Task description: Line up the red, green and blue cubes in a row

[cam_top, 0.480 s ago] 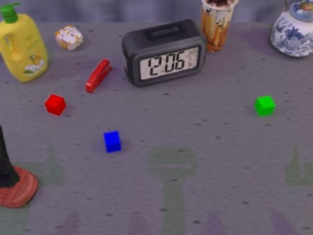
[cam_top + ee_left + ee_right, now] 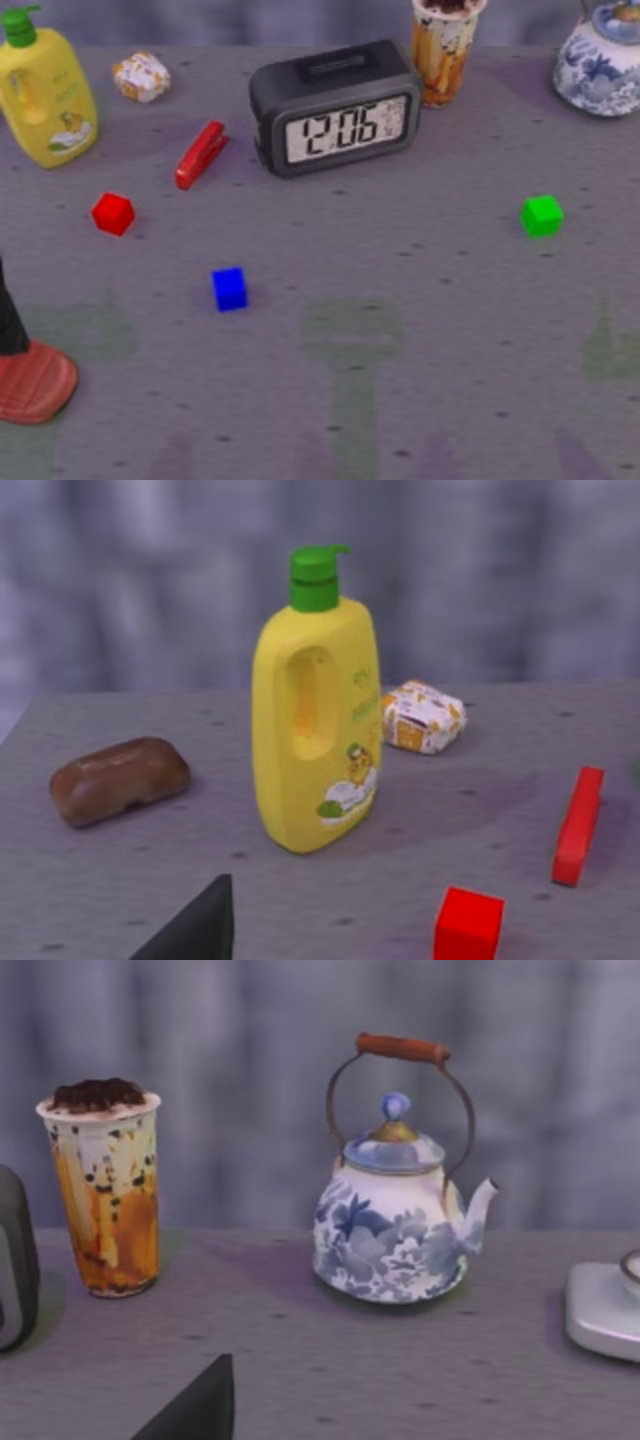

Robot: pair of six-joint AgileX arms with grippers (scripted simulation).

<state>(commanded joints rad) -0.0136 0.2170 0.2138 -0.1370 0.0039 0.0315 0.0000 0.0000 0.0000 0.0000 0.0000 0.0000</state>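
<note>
Three small cubes lie apart on the grey table. The red cube (image 2: pixel 113 213) is at the left, below the stapler, and also shows in the left wrist view as the red cube (image 2: pixel 468 925). Right of it and nearer the front sits the blue cube (image 2: pixel 229 289). The green cube (image 2: pixel 541 215) is alone at the right. A dark part of my left arm (image 2: pixel 10 315) shows at the left edge, and my left gripper (image 2: pixel 200 930) hangs short of the red cube, holding nothing. My right gripper (image 2: pixel 200 1410) is out of the top view and faces the teapot.
Along the back stand a yellow bottle (image 2: pixel 45 90), a wrapped pack (image 2: pixel 141 76), a red stapler (image 2: pixel 201 154), a clock (image 2: pixel 335 108), a drink cup (image 2: pixel 446 48) and a teapot (image 2: pixel 600 60). A red-brown disc (image 2: pixel 35 385) lies front left. A brown loaf (image 2: pixel 120 780) lies beside the bottle.
The dark part of my left arm has shifted up and left, uncovering more of the red-brown disc. The cubes have not moved.
</note>
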